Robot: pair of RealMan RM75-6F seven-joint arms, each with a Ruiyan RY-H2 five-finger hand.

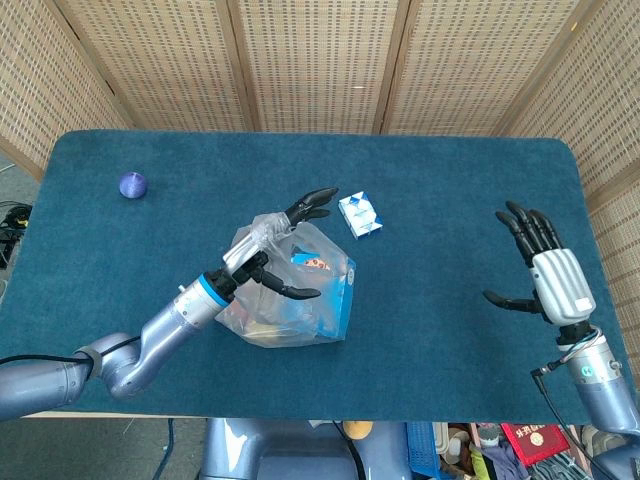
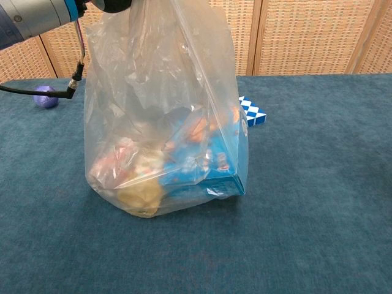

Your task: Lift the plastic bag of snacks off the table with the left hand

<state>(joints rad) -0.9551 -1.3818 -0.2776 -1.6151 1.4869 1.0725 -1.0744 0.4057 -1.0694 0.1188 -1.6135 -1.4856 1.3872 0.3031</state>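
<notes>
The left hand (image 1: 268,258), open, had the top of the clear plastic bag of snacks (image 1: 295,300) looped over it at frame centre. The right hand (image 1: 548,279), at the right edge, held nothing, fingers (image 1: 522,222) spread above the blue felt table (image 1: 450,190).

My table (image 1: 450,400) is covered edge to edge in dark blue carpet-like cloth. Near its far left corner sits a small purple ball (image 1: 132,184), well apart from everything else. Close to the middle lies a little blue-and-white checkered box (image 1: 360,215), flat on the cloth, just behind the clear plastic bag of snacks (image 1: 295,295). In the chest view I cannot tell whether the bag's bottom touches the cloth or hangs just clear of it.
</notes>
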